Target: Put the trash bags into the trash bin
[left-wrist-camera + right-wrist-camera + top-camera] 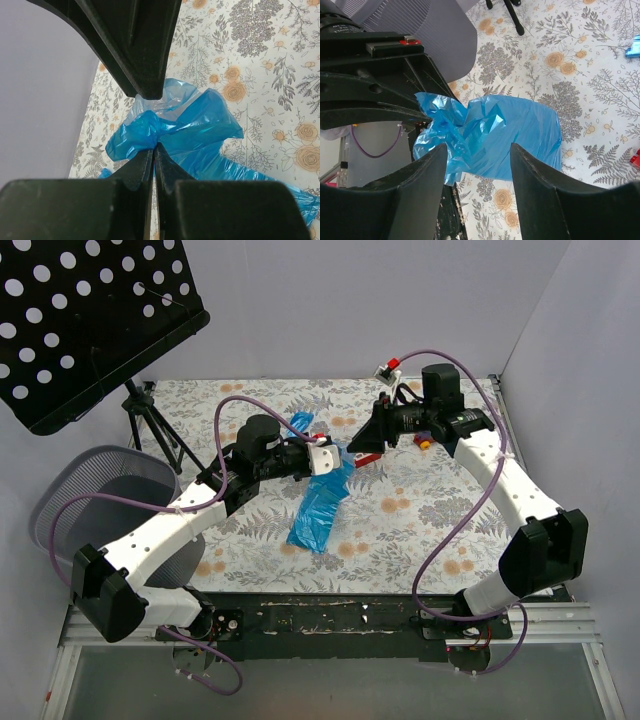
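1. Left wrist view shows the left gripper pinched fully together, its two black fingers meeting on a bunched twist of the trash bag. Gripping the gathered part rather than loose film probably gives the thin plastic less chance to slip out.
2. From that pinch the blue bag fans out crumpled and trails back toward the arm bases over the floral table. From above I cannot tell whether its lower end rests on the cloth or hangs just clear.
3. The right gripper faces the left one from the other side, jaws spread wide with nothing clamped, and the bag shows beyond the gap. One of its fingers looms just above the pinch in the left wrist view. It seems placed to steady the bag or take a second hold.
4. The trash bin sits at the table's left edge, beside the left arm's elbow and well apart from the bag. The bag is held but not yet in, so by my reading the carry leftward is what remains.
5. The music stand rises behind the bin. A dangling tail of film could snag on its tripod or on the bin's rim.
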`<state>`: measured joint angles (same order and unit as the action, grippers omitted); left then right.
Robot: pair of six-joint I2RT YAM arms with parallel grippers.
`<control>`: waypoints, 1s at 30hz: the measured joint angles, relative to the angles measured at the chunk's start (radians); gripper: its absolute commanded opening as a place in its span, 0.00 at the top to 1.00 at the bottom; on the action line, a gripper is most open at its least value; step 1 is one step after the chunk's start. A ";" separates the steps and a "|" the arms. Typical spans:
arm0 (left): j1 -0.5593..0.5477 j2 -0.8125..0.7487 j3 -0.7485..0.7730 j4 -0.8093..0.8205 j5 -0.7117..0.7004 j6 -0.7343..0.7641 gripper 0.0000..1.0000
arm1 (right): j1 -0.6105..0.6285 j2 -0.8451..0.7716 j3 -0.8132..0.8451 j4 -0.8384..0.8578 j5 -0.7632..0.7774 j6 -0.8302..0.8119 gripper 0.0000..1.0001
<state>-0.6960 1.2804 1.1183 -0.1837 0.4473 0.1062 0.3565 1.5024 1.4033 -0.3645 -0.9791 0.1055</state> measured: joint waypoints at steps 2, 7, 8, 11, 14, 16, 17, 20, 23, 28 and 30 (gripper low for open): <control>0.000 0.000 0.000 0.000 0.006 0.000 1.00 | 0.004 0.010 0.000 0.003 -0.008 0.000 0.40; 0.000 0.000 0.000 0.000 0.010 -0.003 1.00 | 0.021 0.027 0.000 0.009 -0.023 0.000 0.44; 0.000 0.000 0.000 0.001 0.009 -0.003 1.00 | 0.026 0.028 -0.001 0.009 -0.027 0.000 0.46; 0.000 0.000 0.000 0.002 0.009 -0.003 1.00 | 0.035 0.028 -0.008 0.013 -0.037 -0.005 0.57; 0.000 0.000 0.000 0.004 0.009 -0.006 1.00 | 0.039 0.028 -0.021 0.020 -0.051 -0.010 0.74; 0.000 0.000 0.000 0.004 0.009 -0.008 1.00 | 0.039 0.028 -0.032 0.026 -0.061 -0.010 0.96; 0.000 0.000 0.000 0.005 0.009 -0.010 1.00 | 0.039 0.028 -0.038 0.030 -0.067 -0.010 0.99; 0.000 0.000 0.000 0.005 0.009 -0.017 0.97 | 0.040 0.028 -0.046 0.032 -0.074 -0.008 0.99; 0.000 0.000 0.000 0.005 0.004 -0.027 0.78 | 0.040 0.026 -0.046 0.032 -0.068 -0.012 0.99; 0.000 -0.002 0.000 0.005 -0.046 -0.089 0.51 | 0.039 -0.005 -0.046 0.021 0.024 -0.031 0.99; 0.000 -0.011 0.000 0.006 -0.081 -0.156 0.48 | 0.039 -0.031 -0.046 0.011 0.102 -0.032 0.99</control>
<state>-0.6956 1.2697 1.1183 -0.1780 0.3660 -0.0502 0.3958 1.4715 1.3571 -0.3538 -0.8768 0.0734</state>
